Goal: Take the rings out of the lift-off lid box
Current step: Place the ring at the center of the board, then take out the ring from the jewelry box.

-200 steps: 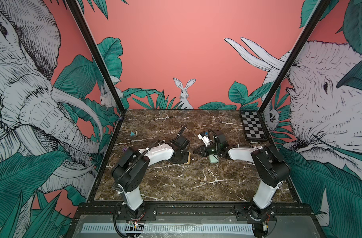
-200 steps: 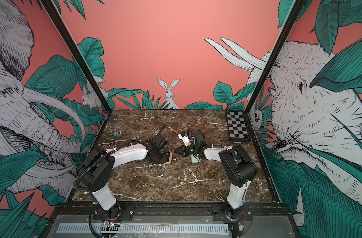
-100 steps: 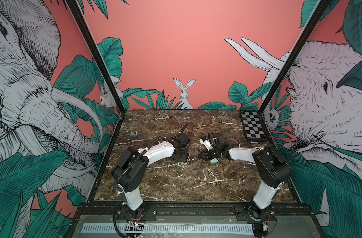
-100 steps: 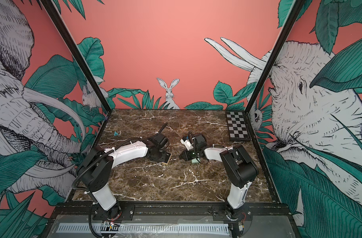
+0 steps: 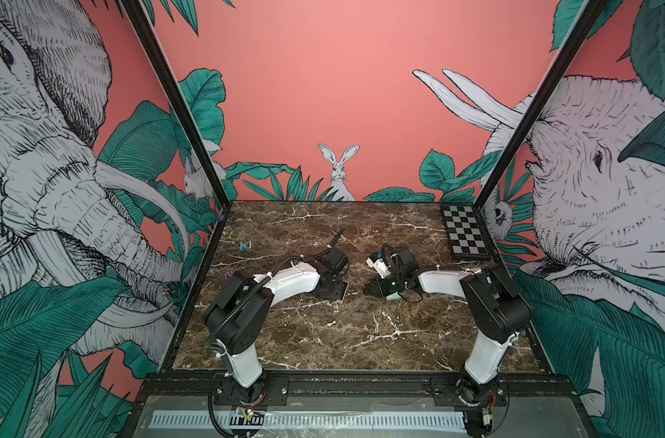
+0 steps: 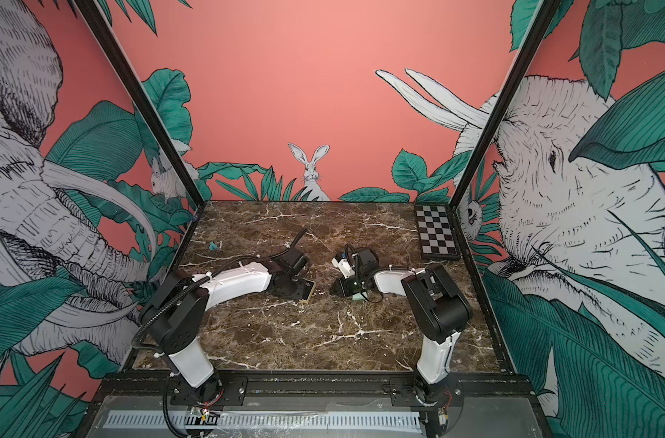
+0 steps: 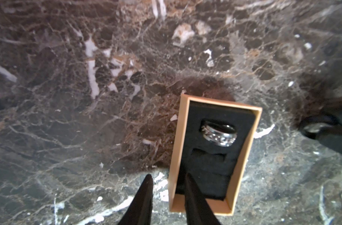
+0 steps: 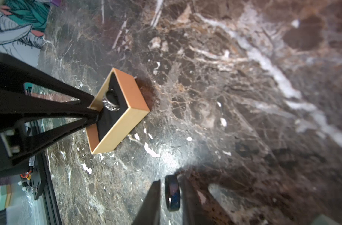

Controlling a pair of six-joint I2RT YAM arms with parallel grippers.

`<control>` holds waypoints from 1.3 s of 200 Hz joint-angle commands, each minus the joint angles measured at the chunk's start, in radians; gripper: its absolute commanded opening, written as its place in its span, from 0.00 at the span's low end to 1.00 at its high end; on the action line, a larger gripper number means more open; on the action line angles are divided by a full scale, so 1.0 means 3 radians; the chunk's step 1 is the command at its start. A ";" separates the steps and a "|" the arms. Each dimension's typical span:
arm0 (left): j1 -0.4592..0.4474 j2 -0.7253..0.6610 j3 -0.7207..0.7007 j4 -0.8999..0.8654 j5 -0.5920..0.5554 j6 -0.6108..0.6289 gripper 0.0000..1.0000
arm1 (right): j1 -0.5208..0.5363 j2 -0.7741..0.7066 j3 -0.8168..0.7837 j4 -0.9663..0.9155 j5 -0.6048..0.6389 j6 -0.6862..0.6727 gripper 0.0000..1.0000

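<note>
One ring is out, one waits in the box (image 8: 119, 130).
Your left pincer (image 7: 167, 175) is released, astride the box wall with one finger inside, I judge to steady the box. The silver ring (image 7: 218, 134) sits in the foam (image 7: 209, 175), the next slot (image 7: 207, 155) empty. Near the box, the dark ring (image 8: 173, 192) stands on edge on the desk (image 8: 224, 97) between the parted fingers of your right pincer (image 8: 170, 180), let go there.

Checkerboard (image 5: 466, 237), teal lump (image 5: 243, 247), purple lump (image 5: 229, 273)
</note>
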 commanded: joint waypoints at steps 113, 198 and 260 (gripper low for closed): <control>0.0036 -0.0248 -0.0313 0.0426 0.0108 -0.0157 0.27 | 0.0346 -0.0109 0.0773 -0.0299 -0.0023 -0.0345 0.38; 0.0042 -0.0226 -0.0354 0.0462 0.0113 -0.0168 0.23 | 0.0509 0.0334 0.1009 -0.0195 -0.0112 -0.0486 0.32; 0.0047 -0.0190 -0.0378 0.0504 0.0181 -0.0198 0.23 | 0.0525 0.0421 0.0975 -0.0151 -0.0040 -0.0550 0.31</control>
